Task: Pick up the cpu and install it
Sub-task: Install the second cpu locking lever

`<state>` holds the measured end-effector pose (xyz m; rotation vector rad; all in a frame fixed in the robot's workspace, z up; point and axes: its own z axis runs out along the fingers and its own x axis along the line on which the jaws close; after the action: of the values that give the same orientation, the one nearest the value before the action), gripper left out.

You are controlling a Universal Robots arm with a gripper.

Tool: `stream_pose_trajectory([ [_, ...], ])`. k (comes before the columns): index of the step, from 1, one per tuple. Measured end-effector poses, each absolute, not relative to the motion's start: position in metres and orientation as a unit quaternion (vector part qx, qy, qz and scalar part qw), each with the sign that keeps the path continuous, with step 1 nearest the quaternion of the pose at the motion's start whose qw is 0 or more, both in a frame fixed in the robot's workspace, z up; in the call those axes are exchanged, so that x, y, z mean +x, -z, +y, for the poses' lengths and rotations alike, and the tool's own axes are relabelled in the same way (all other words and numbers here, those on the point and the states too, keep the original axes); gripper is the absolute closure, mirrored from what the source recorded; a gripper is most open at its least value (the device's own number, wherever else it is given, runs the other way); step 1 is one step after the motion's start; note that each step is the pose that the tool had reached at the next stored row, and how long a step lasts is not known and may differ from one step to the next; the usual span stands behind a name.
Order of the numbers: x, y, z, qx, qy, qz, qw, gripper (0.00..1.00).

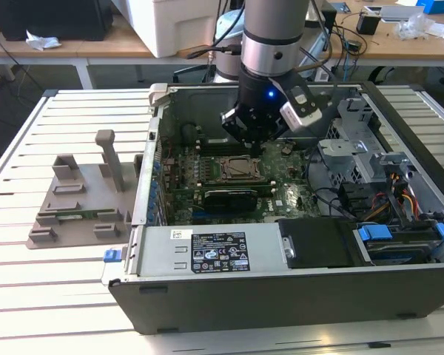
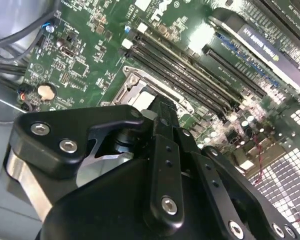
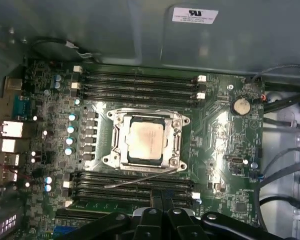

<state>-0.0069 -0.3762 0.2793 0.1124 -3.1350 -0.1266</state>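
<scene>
1. The open grey steel computer case (image 1: 296,296) lies on its side on the white slatted tabletop (image 1: 29,296), with its green motherboard (image 1: 292,196) facing upward.
2. The cpu, a small flat square chip with a silver-grey metal top (image 3: 146,140), sits inside the metal-framed socket (image 3: 111,137) at the middle of the motherboard; in the exterior view it appears as a pale square (image 1: 239,168) directly below the arm.
3. The black gripper (image 1: 253,140) hangs just above the socket, inside the case. Whether it is open or closed cannot be told from here; nothing is seen between its parts, and the chip lies apart from it in the socket.
4. The thin wire socket lever (image 3: 140,178) stands slanted beside the frame, over the black memory slots (image 3: 135,187).
5. A black graphics card (image 1: 226,198) lies across the board between the socket and the case's near wall.
6. A round silver coin battery (image 3: 239,105) sits on the board beside the socket.
7. A grey plastic parts holder (image 1: 78,203) rests on the tabletop near its edge at the exterior view's left, right beside the case.
</scene>
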Motion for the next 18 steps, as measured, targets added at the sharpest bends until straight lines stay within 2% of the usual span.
stream_pose_trajectory([
  [2,-0.01,-0.278,-0.38,0.036,0.063,-0.997,0.0,0.89],
  [3,-0.011,-0.275,-0.38,0.036,0.065,-0.997,0.0,0.89],
  [18,-0.025,-0.238,-0.382,0.036,0.065,-0.997,0.0,0.89],
])
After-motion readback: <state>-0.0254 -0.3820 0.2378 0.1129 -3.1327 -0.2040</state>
